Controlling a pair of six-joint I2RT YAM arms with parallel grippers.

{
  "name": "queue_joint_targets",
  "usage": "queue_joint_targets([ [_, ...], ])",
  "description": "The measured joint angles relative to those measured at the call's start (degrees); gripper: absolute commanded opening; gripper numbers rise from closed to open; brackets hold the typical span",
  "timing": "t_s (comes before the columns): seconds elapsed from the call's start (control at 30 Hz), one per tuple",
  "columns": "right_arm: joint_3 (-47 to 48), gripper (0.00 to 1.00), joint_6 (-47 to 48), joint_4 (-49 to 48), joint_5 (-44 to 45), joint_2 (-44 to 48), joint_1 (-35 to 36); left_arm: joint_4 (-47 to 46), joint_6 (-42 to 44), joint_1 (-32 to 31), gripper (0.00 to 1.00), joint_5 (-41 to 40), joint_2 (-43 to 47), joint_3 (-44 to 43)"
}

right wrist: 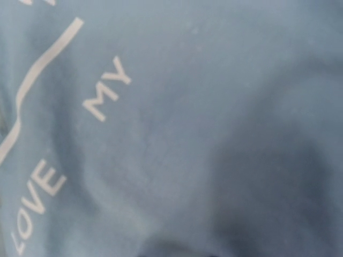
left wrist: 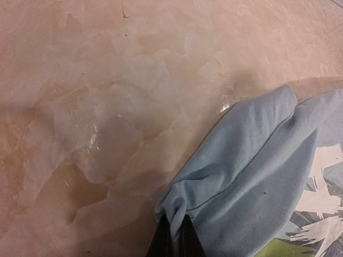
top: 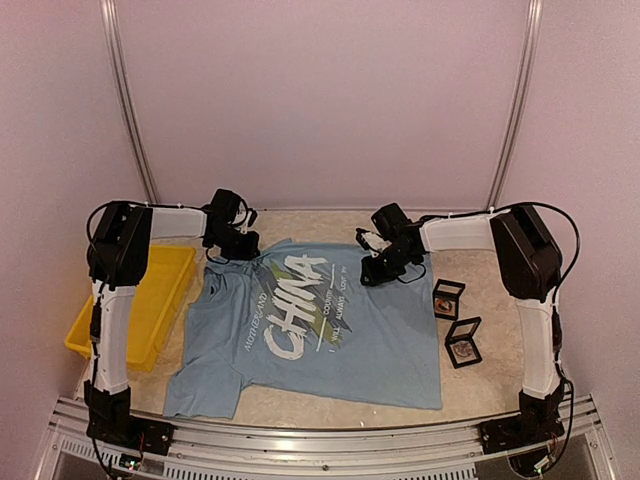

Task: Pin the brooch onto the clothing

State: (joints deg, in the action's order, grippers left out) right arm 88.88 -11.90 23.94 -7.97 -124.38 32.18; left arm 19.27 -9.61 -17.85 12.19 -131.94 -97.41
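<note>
Little of the job looks done, by my reading: no brooch shows on the T-shirt (top: 330,340). It lies spread face up on the worktop (top: 470,395), between a yellow tray (top: 150,300) on the left and two small black boxes (top: 448,297) just beside it on the right. The pin may sit in one of those boxes, but that is too small to tell. The left tool (left wrist: 176,238) is pressed together on a fold of blue cloth at the far left corner, about the shoulder or sleeve. The right tool (top: 383,265) hangs close over the far right part of the shirt, and I cannot tell whether it is spread or pinching. Fetching the brooch and fastening it are left. The shirt's long axis runs left to right, neck at the left side and hem at the right, with the lettering slanting across the chest.
</note>
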Motion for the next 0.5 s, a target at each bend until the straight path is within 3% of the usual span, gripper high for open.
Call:
queue_joint_targets([
  [0.2,0.0,0.27,0.2,-0.2,0.3,0.0,0.0,0.7,-0.2,-4.2,0.00,-4.2,8.0,6.1],
  [0.5,-0.7,0.27,0.2,-1.6,1.2,0.0,0.0,3.1,0.9,-17.9,0.00,-10.8,26.3,16.3],
])
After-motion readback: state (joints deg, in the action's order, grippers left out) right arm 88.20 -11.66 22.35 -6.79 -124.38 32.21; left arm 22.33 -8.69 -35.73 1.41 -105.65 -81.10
